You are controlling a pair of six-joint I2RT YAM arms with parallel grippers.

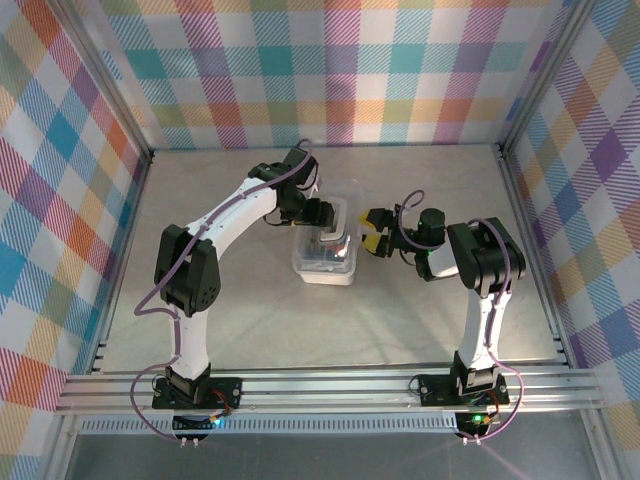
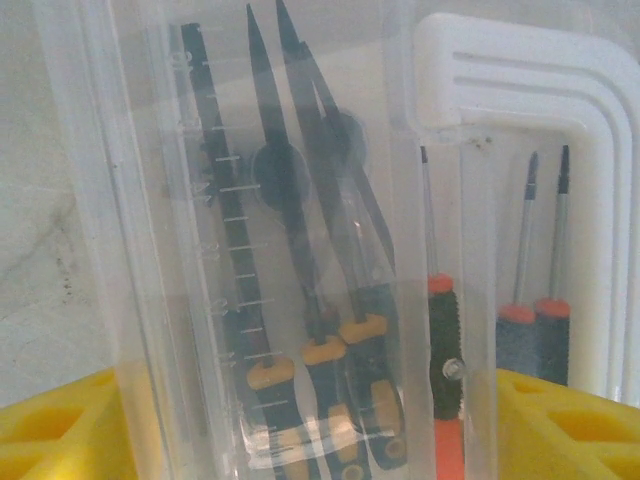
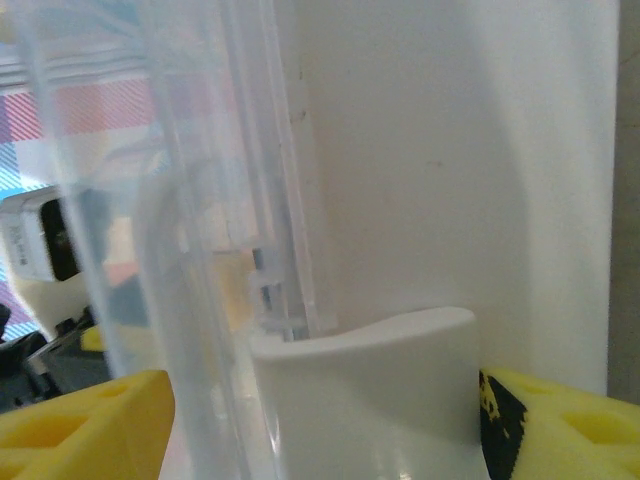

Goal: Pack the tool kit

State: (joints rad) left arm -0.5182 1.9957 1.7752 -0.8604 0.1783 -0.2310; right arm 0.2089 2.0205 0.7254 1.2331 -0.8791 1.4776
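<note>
Top external: the tool kit (image 1: 325, 265) sits centred on the tabletop (image 1: 250, 320), screwdrivers (image 2: 330, 330) inside. Wide-spread left fingers (image 2: 60, 435) at its 10 o'clock and right fingers (image 3: 80, 425) at 3 o'clock straddle its walls, likely steadying it; I cannot tell if they grip.

Top camera looks down; both wrist cameras closely share the box (image 1: 322, 270).

The left arm (image 1: 235, 210) reaches forward and bends right at the elbow, with the left gripper (image 1: 325, 222) pointing down. The right arm (image 1: 482, 262) rises from its base and folds left, with the right gripper (image 1: 372, 241) aimed sideways. Both pairs of yellow fingers (image 2: 60, 435) stand wide apart, and it is unclear whether they press on anything.
</note>
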